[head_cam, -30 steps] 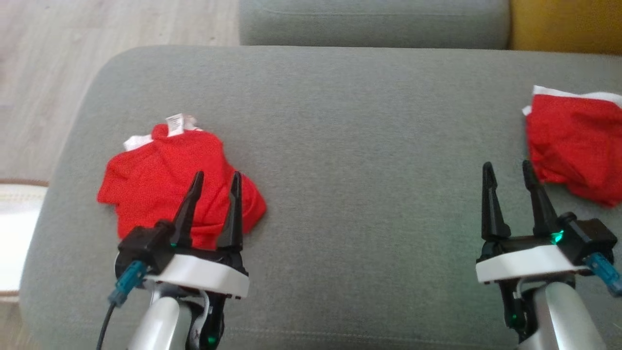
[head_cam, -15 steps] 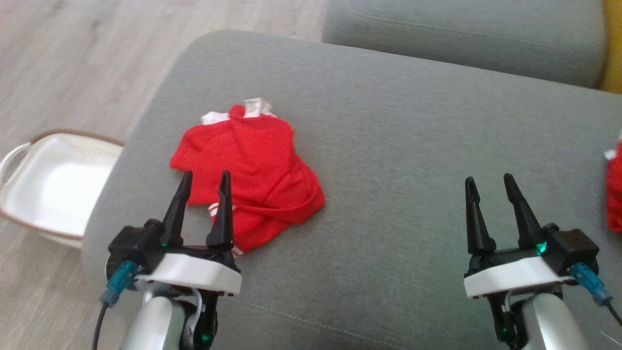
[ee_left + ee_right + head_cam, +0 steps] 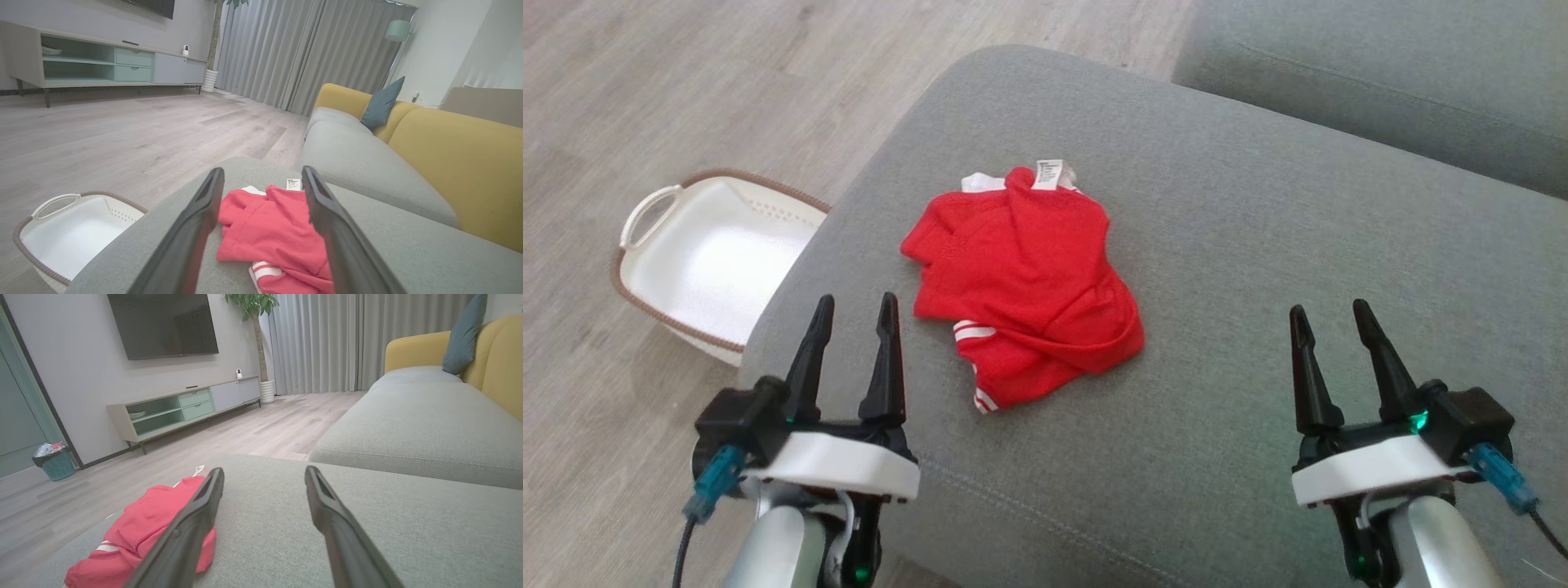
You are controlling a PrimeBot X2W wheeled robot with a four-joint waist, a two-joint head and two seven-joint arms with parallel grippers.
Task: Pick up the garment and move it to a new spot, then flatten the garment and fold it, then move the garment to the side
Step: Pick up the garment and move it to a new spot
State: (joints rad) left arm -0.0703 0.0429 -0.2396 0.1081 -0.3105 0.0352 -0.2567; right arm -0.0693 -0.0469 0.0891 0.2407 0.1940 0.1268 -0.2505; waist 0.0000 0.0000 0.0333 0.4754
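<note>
A crumpled red garment (image 3: pixel 1025 282) with white stripes and a white tag lies on the grey sofa cushion (image 3: pixel 1258 245). It also lies ahead in the left wrist view, red garment (image 3: pixel 273 232), and at the lower left of the right wrist view, red garment (image 3: pixel 143 531). My left gripper (image 3: pixel 854 306) hovers open near the cushion's front left corner, just left of the garment and apart from it. My right gripper (image 3: pixel 1327 314) is open over bare cushion, well to the garment's right. Nothing is held between either pair of fingers.
A white laundry basket (image 3: pixel 711 265) with a brown rim stands on the wooden floor (image 3: pixel 645 98) left of the cushion. A second grey seat cushion (image 3: pixel 1380 73) lies behind. A yellow sofa back (image 3: pixel 457 163) and a TV cabinet (image 3: pixel 184 408) stand farther off.
The head camera has swung left: the garment now sits mid-frame, the basket has come into view, and the second red garment at the right has left the frame. Both grippers stay open.
</note>
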